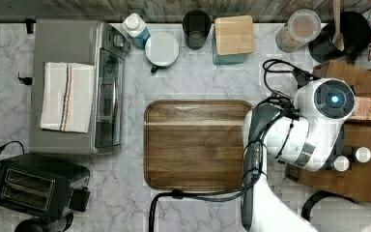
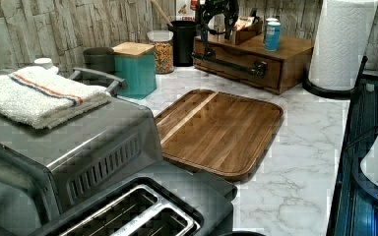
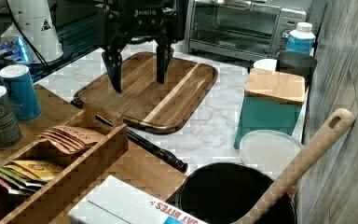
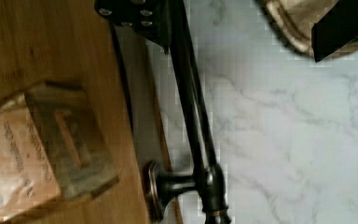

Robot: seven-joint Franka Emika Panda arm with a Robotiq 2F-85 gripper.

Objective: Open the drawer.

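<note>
Claw (image 3: 137,65) spread wide above the shut drawer (image 2: 236,65) at the counter's (image 2: 300,147) back: a stiff wooden front likely sliding easily, best taken mid-length on its rigid black bar handle (image 4: 193,116).

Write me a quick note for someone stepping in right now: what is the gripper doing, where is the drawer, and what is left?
Gripper: open, holding nothing, hanging above the front edge of the wooden box, with the tray behind it in the right view.
Drawer: in the wooden box at the back of the counter in the left view, appears shut; its black bar handle is free, nothing touching it.
Done: arm is near the handle.
Left: lower, close on the handle, pull the drawer out.
</note>
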